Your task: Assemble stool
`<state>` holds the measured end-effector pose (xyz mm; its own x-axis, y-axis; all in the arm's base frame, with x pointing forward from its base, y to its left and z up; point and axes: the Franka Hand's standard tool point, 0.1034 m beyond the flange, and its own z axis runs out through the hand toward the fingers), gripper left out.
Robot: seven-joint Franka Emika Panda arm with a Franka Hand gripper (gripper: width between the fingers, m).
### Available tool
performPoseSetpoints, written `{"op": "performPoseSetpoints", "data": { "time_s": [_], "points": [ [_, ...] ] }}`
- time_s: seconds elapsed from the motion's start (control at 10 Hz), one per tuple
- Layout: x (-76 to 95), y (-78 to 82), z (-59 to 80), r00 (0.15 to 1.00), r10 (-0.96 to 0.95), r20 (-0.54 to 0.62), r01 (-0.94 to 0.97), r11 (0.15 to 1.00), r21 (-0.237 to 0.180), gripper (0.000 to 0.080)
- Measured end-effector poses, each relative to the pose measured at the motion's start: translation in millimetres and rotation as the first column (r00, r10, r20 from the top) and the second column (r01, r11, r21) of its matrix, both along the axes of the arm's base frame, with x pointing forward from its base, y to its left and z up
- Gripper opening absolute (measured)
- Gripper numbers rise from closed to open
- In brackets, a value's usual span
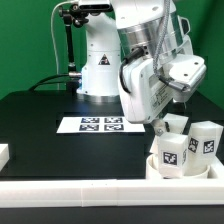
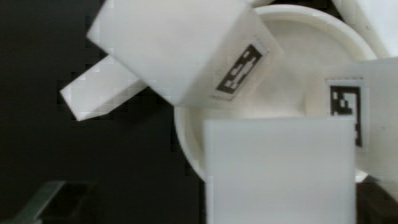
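The stool's round white seat (image 1: 187, 170) lies at the exterior view's lower right. Three white tagged legs stand on it: one at the front (image 1: 172, 151), one on the right (image 1: 205, 139) and one at the back (image 1: 176, 124). My gripper (image 1: 165, 124) hangs right at the back leg. In the wrist view a white leg block (image 2: 276, 170) stands between my jaws. A dark fingertip (image 2: 45, 200) sits well apart from it, so the jaws look open. Another tagged leg (image 2: 178, 50) leans across the seat's rim (image 2: 311, 40).
The marker board (image 1: 100, 125) lies on the black table in the middle. White border rails run along the front (image 1: 70, 190) and the left edge (image 1: 4, 153). The robot's base (image 1: 97, 70) stands at the back.
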<state>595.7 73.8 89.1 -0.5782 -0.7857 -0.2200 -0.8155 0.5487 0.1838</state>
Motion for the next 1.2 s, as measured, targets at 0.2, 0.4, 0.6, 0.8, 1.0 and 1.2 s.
{"op": "performPoseSetpoints", "data": {
  "time_s": [0.2,0.4,0.6,0.8,1.0,1.2],
  "points": [
    [3.7,-5.4,6.6,0.999,0.042,0.018,-0.042,0.999,0.005,0.0649],
    [11.3,-10.7,17.4,0.997,0.060,0.038,-0.061,0.998,0.010,0.0649],
    [10.2,-10.0,14.8,0.995,0.090,0.043,-0.090,0.996,0.008,0.0649],
    [10.1,-9.9,14.5,0.990,0.128,0.054,-0.128,0.992,0.007,0.0649],
    [7.3,-7.3,19.5,0.906,0.420,0.056,-0.419,0.907,-0.022,0.0649],
    [15.1,-1.8,29.1,0.770,0.633,0.080,-0.629,0.774,-0.074,0.0649]
  ]
}}
